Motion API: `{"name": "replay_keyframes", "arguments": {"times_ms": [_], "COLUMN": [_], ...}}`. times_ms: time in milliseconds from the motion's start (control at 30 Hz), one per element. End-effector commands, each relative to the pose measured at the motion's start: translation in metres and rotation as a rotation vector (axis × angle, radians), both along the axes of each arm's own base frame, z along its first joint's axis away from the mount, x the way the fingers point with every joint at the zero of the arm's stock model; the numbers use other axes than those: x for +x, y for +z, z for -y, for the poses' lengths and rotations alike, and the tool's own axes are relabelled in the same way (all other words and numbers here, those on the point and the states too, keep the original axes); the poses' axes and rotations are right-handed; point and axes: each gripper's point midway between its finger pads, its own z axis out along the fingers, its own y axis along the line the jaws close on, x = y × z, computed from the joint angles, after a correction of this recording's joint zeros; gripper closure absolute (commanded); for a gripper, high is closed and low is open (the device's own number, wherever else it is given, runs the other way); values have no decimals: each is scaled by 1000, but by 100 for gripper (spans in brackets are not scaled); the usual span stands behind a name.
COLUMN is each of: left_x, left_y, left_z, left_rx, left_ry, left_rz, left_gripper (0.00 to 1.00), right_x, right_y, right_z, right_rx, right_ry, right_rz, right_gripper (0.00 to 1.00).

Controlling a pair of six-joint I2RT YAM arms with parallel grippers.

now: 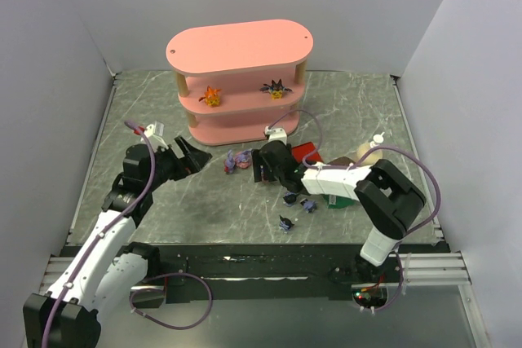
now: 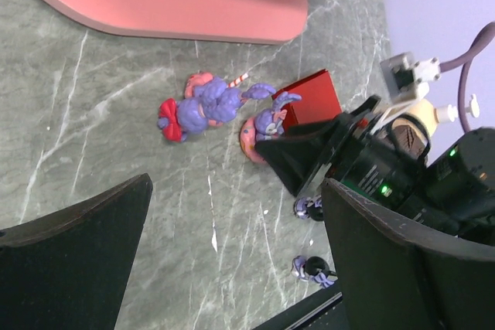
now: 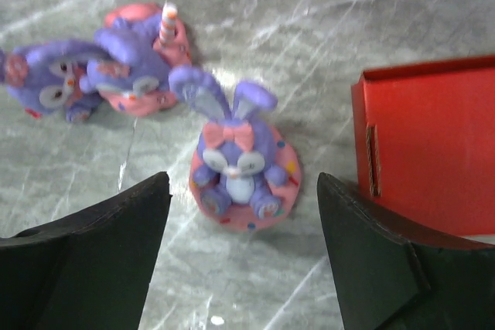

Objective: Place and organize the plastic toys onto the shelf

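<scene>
Three lilac-pink toys sit on the worktop (image 1: 163, 218) just in front of the shelf (image 1: 239, 46), near the middle of its bottom board. The one that matters is the lilac bunny figurine (image 3: 241, 164). It sits upright on its round pink base, nearer the arms than the two other lilac figurines (image 3: 128, 59), which lie tumbled together.

The right pincer (image 1: 259, 167) is released. It hovers with its fingers (image 3: 100, 253) spread wide on either side of the bunny, which lies straight ahead between them and touches neither. The round base gives no long axis to line up with. The ears rise toward the wrist camera, so a straight descent and squeeze across the base looks the likely grasp.

The left pincer (image 1: 200, 159) is also released and grasps nothing. It sits further left along the shelf front, so the right arm is clearly the nearer one.

On the shelf's middle board stand the orange figurine (image 1: 211, 96) and the spiky black-and-yellow figurine (image 1: 276, 88). Three dark figurines (image 1: 290, 198) wait well out from the shelf.
</scene>
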Motion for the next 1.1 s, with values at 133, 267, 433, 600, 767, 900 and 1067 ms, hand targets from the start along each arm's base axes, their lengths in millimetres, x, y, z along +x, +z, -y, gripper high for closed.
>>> {"name": "replay_keyframes", "arguments": {"times_ms": [133,267,433,600,767,900,1067], "left_x": [-1,-1,-1,-1,-1,-1,-1], "left_y": [9,9,9,9,8,9,7], "left_z": [4,4,5,5,5,5,6], "left_rx": [-34,-34,-36,-36,-35,-36,-36], "left_ry": [-13,-13,-16,-17,-20,-20,-26], "left_rz": [38,39,40,39,35,39,33], "left_gripper": [4,4,4,4,4,4,4], "right_x": [-13,-13,-7,-3,-1,1,3], "right_y": [-7,-20,-31,-41,-47,-50,-51], "right_z": [-10,-13,-7,-7,-3,2,5], "right_rx": [-3,-32,-90,-110,-144,-165,-158], "right_ry": [-4,-30,-78,-107,-135,-173,-188], "right_rz": [-3,-19,-31,-36,-55,-68,-66], "right_gripper": [22,24,29,29,27,27,42]}}
